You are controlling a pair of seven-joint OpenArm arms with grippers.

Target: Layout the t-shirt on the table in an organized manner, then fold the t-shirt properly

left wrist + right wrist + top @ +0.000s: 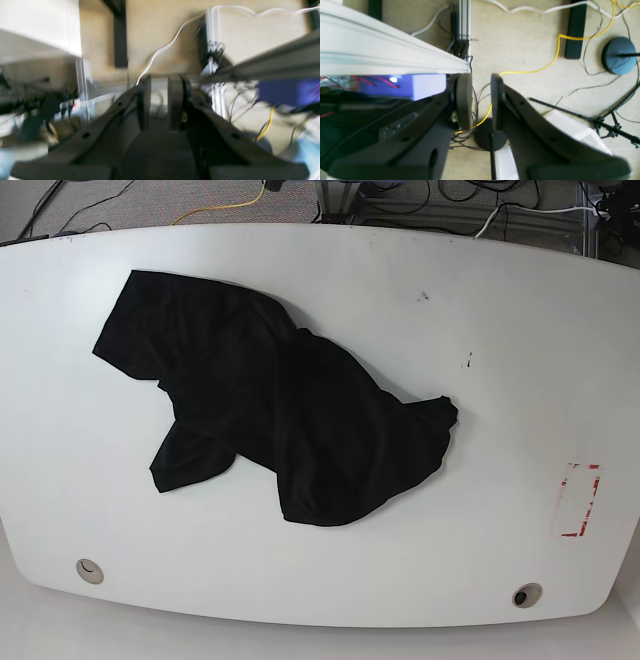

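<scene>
Black shirt (285,425) lying crumpled on white desk (500,360), left of centre in base view. Bunched and twisted, spread diagonally from upper left toward middle; one flap poking out at lower left, a pointed fold at right end. No print visible. Well apart from red rectangle marking (580,500) near desk's right edge. Two grommet holes along near edge: one at lower left (89,571), one at lower right (526,594). Few dark specks (424,296) on upper right of desk. No arm over desk in base view.

Left pincer (160,102) seen from its wrist camera, blurred: pads parallel with a narrow gap, nothing between them, aimed at beige carpet with a white cable (162,50) and aluminium frame (275,62).

Right pincer (481,100) sharp in its wrist view: jaws parted by a narrow gap, gripping nothing, hanging over carpet beside aluminium rail (382,55). Yellow cable (545,65) running across floor, round dark stand base (618,56) at upper right, purple-blue box (420,86) under rail.
</scene>
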